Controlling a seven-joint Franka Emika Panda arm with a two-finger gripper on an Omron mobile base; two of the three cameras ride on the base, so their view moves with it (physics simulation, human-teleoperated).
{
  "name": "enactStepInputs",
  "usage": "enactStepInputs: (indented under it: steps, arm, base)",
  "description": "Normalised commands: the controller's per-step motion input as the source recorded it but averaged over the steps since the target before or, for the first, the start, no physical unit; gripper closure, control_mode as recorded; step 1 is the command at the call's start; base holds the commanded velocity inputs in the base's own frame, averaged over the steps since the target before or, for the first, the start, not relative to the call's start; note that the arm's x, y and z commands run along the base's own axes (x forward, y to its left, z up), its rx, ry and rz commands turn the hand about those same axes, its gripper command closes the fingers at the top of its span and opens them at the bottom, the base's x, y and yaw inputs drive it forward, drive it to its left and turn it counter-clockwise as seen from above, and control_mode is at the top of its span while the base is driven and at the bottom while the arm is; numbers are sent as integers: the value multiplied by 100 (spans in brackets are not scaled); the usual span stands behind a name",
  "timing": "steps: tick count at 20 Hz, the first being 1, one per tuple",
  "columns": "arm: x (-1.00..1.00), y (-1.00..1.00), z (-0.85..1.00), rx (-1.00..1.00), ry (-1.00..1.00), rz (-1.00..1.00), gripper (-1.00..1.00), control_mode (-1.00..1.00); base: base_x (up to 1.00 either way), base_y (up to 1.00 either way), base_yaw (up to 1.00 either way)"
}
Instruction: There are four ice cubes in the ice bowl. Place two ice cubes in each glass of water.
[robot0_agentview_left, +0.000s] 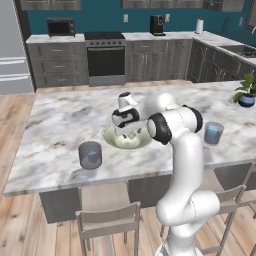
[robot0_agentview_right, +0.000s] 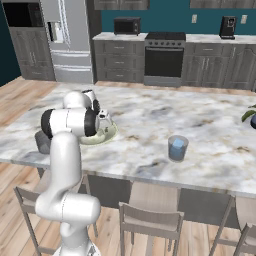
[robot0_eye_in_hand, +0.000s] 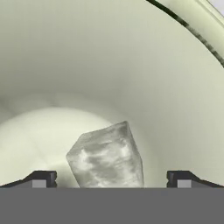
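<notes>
I can't read any text, label, brand, number or sign from here. The appliances along the back wall are too small and blurred for me to make out any markings.

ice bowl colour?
Pale yellow-green; the ice bowl shows best in the left base view.

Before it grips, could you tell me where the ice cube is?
In the hand view, the ice cube lies on the ice bowl's floor, between the open end effector's fingertips.
</notes>
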Motion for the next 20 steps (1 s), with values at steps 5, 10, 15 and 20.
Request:
enactStepInputs:
  steps: [5,10,15,20]
  arm:
    - [18,0,-14,1,-1,3,-100,-100]
    - [3,0,-9,2,-4,4,-100,-100]
    - [0,0,-9,2,-1,3,100,-100]
    - [0,0,-4,4,-3,3,100,-100]
  base:
    - [0,0,0]
    - [0,0,0]
    - [0,0,0]
    - [0,0,0]
